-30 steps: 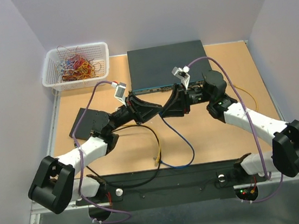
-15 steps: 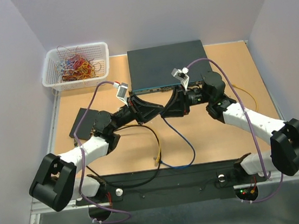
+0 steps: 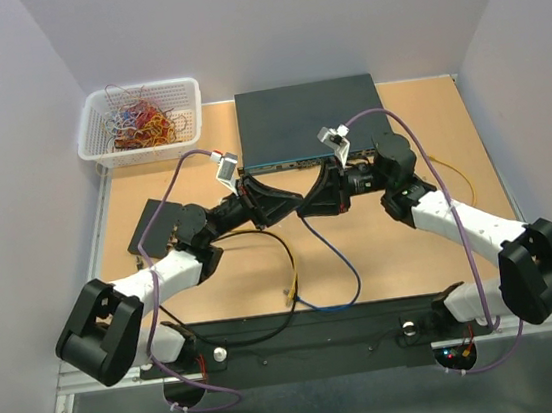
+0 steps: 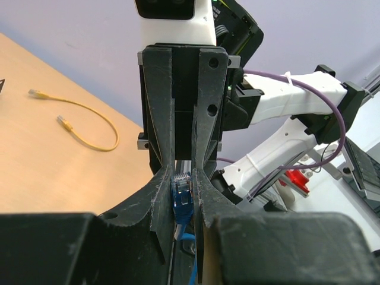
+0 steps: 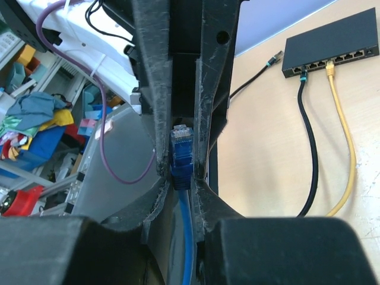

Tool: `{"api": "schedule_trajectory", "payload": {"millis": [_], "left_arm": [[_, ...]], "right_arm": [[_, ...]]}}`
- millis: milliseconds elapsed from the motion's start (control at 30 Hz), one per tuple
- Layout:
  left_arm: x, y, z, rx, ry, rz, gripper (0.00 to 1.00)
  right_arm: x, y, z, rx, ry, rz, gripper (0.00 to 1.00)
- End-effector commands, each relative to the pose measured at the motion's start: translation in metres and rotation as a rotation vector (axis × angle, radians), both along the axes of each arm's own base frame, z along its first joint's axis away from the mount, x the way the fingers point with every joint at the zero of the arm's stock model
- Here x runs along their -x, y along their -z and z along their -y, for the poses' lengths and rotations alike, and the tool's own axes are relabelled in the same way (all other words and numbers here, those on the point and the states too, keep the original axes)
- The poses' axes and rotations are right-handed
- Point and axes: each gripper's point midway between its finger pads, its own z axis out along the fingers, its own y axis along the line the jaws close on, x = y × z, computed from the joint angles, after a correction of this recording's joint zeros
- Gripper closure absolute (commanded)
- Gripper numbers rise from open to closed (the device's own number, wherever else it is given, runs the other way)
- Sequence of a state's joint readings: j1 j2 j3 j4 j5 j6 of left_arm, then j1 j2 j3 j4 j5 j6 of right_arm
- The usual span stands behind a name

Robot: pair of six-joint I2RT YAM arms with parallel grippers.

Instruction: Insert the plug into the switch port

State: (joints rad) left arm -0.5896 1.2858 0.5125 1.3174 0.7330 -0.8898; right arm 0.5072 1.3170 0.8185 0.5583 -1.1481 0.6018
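My left claw (image 4: 180,181) and right claw (image 5: 180,175) meet tip to tip above the light wooden tabletop (image 3: 393,253). The left one pinches the blue plastic network plug (image 4: 182,199), which sits right between its tips. The right claw grips the same plug from the opposite side, with the thin blue cable (image 5: 187,243) trailing back between its fingers.

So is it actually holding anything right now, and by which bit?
Yes: a blue plug, pinched by its sides between the fingers of the left end effector and the right end effector together.
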Motion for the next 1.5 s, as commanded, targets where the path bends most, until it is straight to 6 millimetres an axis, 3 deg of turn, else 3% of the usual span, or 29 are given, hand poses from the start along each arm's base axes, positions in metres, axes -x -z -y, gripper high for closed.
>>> {"api": "schedule_trajectory", "payload": {"millis": [0, 33, 100, 133, 200, 267, 300, 367, 567, 633, 667, 733, 767, 800, 867, 900, 967, 1000, 1033, 1067, 1100, 1133, 1200, 1233, 1300, 1333, 1367, 1467], "left_arm": [[0.041, -0.098, -0.030, 0.320, -0.046, 0.500, 0.66], [0.037, -0.095, -0.030, 0.307, -0.069, 0.502, 0.53], [0.028, -0.087, -0.027, 0.268, -0.097, 0.473, 0.46], [0.025, -0.087, -0.028, 0.261, -0.118, 0.464, 0.43], [0.014, -0.079, -0.027, 0.213, -0.160, 0.456, 0.39], [0.003, -0.069, -0.030, 0.183, -0.205, 0.438, 0.36], [-0.007, -0.063, -0.033, 0.158, -0.238, 0.430, 0.36], [-0.022, -0.050, -0.038, 0.128, -0.276, 0.400, 0.34], [-0.093, -0.003, -0.056, -0.008, -0.438, 0.259, 0.26], [-0.115, 0.020, -0.057, -0.088, -0.488, 0.200, 0.26], [-0.129, 0.020, -0.060, -0.117, -0.550, 0.215, 0.26], [-0.150, 0.046, -0.063, -0.223, -0.605, 0.141, 0.26], [-0.168, 0.041, -0.069, -0.242, -0.679, 0.129, 0.26], [-0.179, 0.061, -0.074, -0.329, -0.717, 0.082, 0.26], [-0.206, 0.067, -0.087, -0.388, -0.838, 0.040, 0.26], [-0.222, 0.082, -0.096, -0.460, -0.892, 0.005, 0.26], [-0.234, 0.093, -0.103, -0.522, -0.935, -0.011, 0.26], [-0.241, 0.100, -0.108, -0.555, -0.955, -0.024, 0.27], [-0.246, 0.119, -0.113, -0.618, -0.965, -0.047, 0.27], [-0.257, 0.122, -0.116, -0.640, -0.981, -0.047, 0.27], [-0.257, 0.122, -0.116, -0.641, -0.981, -0.047, 0.26], [-0.264, 0.136, -0.126, -0.676, -1.014, -0.072, 0.26], [-0.272, 0.141, -0.130, -0.686, -1.023, -0.082, 0.27], [-0.277, 0.149, -0.134, -0.698, -1.025, -0.099, 0.26], [-0.282, 0.154, -0.137, -0.701, -1.026, -0.112, 0.27], [-0.285, 0.161, -0.138, -0.709, -1.024, -0.122, 0.27], [-0.288, 0.160, -0.139, -0.706, -1.027, -0.122, 0.27], [-0.293, 0.163, -0.137, -0.705, -1.008, -0.116, 0.27]], "right_arm": [[0.006, -0.009, -0.001, -0.033, -0.010, 0.044, 1.00], [0.005, -0.009, -0.002, -0.032, 0.004, 0.036, 0.99], [-0.006, -0.005, -0.003, -0.020, 0.071, 0.007, 0.99], [-0.016, -0.004, -0.004, -0.006, 0.111, 0.034, 1.00], [-0.042, 0.024, -0.004, 0.116, 0.256, -0.051, 1.00], [-0.056, 0.038, -0.002, 0.168, 0.317, -0.073, 1.00], [-0.064, 0.054, 0.001, 0.222, 0.371, -0.110, 1.00], [-0.068, 0.068, 0.004, 0.270, 0.406, -0.149, 0.99], [-0.100, 0.115, 0.026, 0.493, 0.617, -0.194, 0.99], [-0.124, 0.121, 0.036, 0.569, 0.740, -0.164, 1.00], [-0.130, 0.140, 0.044, 0.652, 0.792, -0.177, 1.00], [-0.140, 0.152, 0.048, 0.715, 0.837, -0.179, 1.00], [-0.150, 0.160, 0.049, 0.751, 0.867, -0.186, 1.00], [-0.155, 0.166, 0.054, 0.804, 0.914, -0.179, 1.00], [-0.168, 0.165, 0.051, 0.838, 0.951, -0.151, 1.00], [-0.169, 0.181, 0.052, 0.913, 0.961, -0.139, 1.00], [-0.174, 0.182, 0.041, 0.952, 0.956, -0.112, 1.00], [-0.177, 0.197, 0.041, 1.004, 0.966, -0.109, 1.00], [-0.180, 0.198, 0.038, 1.016, 0.968, -0.100, 1.00], [-0.184, 0.203, 0.034, 1.041, 0.966, -0.093, 0.99], [-0.189, 0.196, 0.032, 1.028, 0.975, -0.086, 1.00], [-0.190, 0.205, 0.031, 1.053, 0.971, -0.090, 1.00], [-0.201, 0.203, 0.028, 1.064, 0.989, -0.079, 0.99], [-0.203, 0.214, 0.028, 1.093, 0.986, -0.081, 1.00], [-0.209, 0.218, 0.028, 1.119, 0.995, -0.079, 0.99], [-0.217, 0.212, 0.023, 1.107, 1.009, -0.068, 1.00], [-0.219, 0.223, 0.026, 1.139, 1.013, -0.074, 1.00], [-0.230, 0.230, 0.024, 1.169, 1.040, -0.064, 1.00]]}}
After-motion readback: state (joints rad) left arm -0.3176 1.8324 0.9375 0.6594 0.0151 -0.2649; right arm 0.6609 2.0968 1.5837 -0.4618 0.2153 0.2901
